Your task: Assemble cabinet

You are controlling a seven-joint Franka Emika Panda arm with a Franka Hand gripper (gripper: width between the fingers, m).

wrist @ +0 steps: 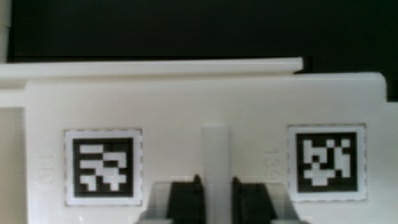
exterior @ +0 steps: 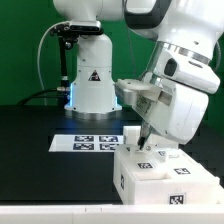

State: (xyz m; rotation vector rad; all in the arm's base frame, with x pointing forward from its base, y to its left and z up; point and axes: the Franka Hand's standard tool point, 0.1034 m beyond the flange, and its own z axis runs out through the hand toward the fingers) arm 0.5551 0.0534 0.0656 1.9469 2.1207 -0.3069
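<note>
**First onlooker:** Where does the piece stand?

**Second onlooker:** The white plastic boxy cabinet (exterior: 165, 172) sits on the black tabletop (exterior: 35, 125), low at the exterior view's right. It is upright, with black-and-white square tags on its top and on the faces in view. The thin flat white marker board (exterior: 92, 141) lies just beside it, toward the exterior view's left.

**First onlooker:** And the machine?

**Second onlooker:** The white robot arm (exterior: 185, 85) bends down from above, its wrist right over the cabinet's top. Behind the board is the white robot base with a triangle sticker (exterior: 92, 85), against a green backdrop (exterior: 25, 50).

**First onlooker:** Are the jaws gripping anything?

**Second onlooker:** The wrist view shows them drawn almost together. They are pinched on a thin white rib (wrist: 214, 160) that runs up the cabinet's top between two square tags, one (wrist: 102, 165) on each side (wrist: 326, 160). Behind the tags a raised white ledge (wrist: 160, 70) crosses the cabinet, with the dark tabletop beyond it.
</note>
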